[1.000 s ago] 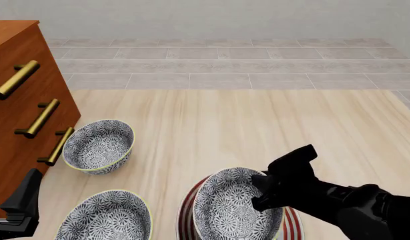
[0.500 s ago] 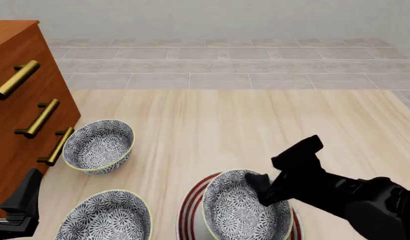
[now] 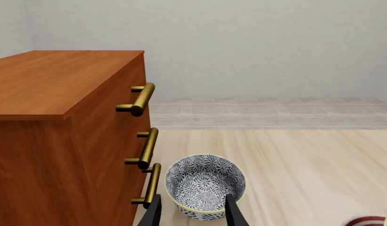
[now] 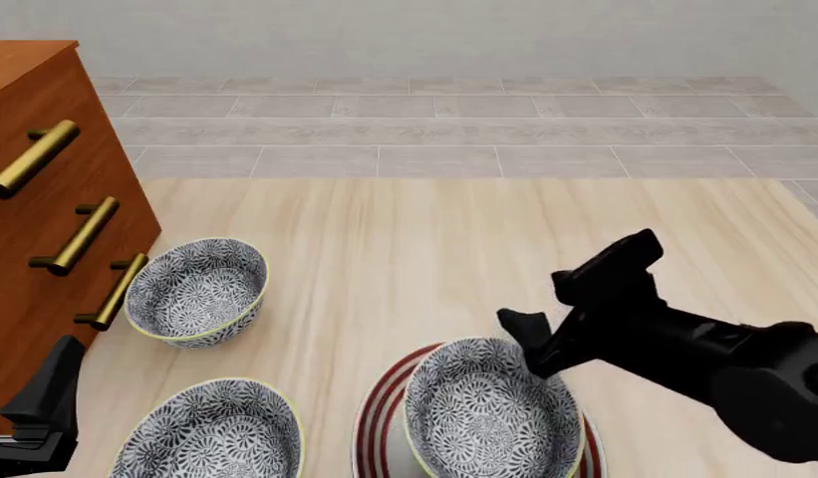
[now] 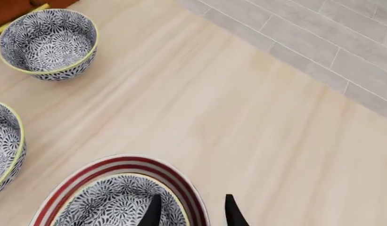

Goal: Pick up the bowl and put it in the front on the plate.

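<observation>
The bowl (image 4: 492,423), grey-and-white floral with a pale yellow rim, sits inside the red-ringed white plate (image 4: 380,410) at the front of the table. My right gripper (image 4: 522,334) hovers open just above the bowl's far rim, holding nothing. In the right wrist view its fingertips (image 5: 154,213) stand apart over the bowl (image 5: 111,207) and the plate's rim (image 5: 118,163). My left gripper (image 3: 193,215) is open at the front left, near a look-alike bowl (image 3: 204,186), and is not touching it.
Two look-alike bowls stand at the left, one (image 4: 196,291) by the wooden drawer cabinet (image 4: 37,199) with brass handles, the other (image 4: 222,433) at the front edge. Bare wooden tabletop (image 4: 448,239) stretches behind and to the right.
My right gripper let go of the bowl and lifted up and away to the right. The bowl settled onto the plate. The left arm stayed still.
</observation>
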`<state>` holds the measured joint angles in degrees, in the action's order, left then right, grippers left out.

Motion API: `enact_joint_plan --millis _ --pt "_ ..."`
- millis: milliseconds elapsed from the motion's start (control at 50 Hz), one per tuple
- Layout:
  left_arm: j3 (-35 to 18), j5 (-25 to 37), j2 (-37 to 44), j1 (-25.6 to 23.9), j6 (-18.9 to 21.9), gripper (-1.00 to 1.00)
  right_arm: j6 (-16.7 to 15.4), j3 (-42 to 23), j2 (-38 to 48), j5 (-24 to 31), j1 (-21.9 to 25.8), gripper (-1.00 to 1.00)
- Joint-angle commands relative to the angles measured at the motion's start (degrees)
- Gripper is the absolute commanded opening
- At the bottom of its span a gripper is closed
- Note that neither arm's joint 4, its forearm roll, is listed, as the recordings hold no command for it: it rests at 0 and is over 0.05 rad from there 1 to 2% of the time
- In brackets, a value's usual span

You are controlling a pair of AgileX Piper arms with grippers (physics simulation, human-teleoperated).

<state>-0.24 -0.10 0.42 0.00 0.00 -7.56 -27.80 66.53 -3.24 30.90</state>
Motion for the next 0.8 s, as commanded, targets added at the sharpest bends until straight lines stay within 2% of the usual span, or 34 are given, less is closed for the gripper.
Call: enact_joint_plan --millis 20,280,540,660,800 --pt "0.0 0.0 0.0 0.0 0.0 1.0 -1.3 -1.6 -1.7 0.1 -1.7 1.0" --pt "0.0 0.0 0.0 0.0 0.0 1.0 -1.6 -3.4 -1.0 -3.0 -3.3 1.0" --pt "0.0 0.0 0.0 0.0 0.0 1.0 -2.0 -3.2 -1.7 -5.1 -2.7 1.0" --pt "0.0 0.0 0.0 0.0 0.0 1.0 -0.6 -2.9 -1.0 -8.7 -3.4 1.0" --pt "0.0 0.0 0.0 0.0 0.0 1.0 -1.3 -2.3 -1.5 -11.3 -4.2 1.0"
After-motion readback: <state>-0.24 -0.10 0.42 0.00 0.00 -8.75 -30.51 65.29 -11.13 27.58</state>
